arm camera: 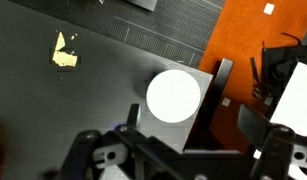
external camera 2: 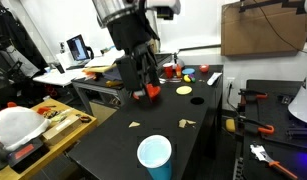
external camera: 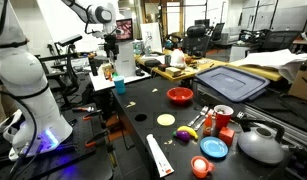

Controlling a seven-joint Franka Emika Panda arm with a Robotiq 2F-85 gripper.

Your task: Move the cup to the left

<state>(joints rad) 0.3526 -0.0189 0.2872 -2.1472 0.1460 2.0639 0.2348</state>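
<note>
Above one end of the black rectangular table [external camera 2: 168, 112], the black two-finger gripper [external camera 2: 141, 90] hangs with its fingers spread wide and nothing between them. A red round bowl [external camera 2: 171, 71] sits toward the far edge in an exterior view. The small light-blue plastic cup [external camera 2: 155, 155] stands upright at the opposite edge near a corner, almost beneath the gripper.

From my console: in an exterior view the cup [external camera 2: 155, 155] stands at the table's [external camera 2: 108, 138] near end, with the gripper [external camera 2: 143, 90] hanging high, nearly above it. A disc [external camera 2: 184, 91] and the bowl [external camera 2: 171, 71] lie farther back.
</note>
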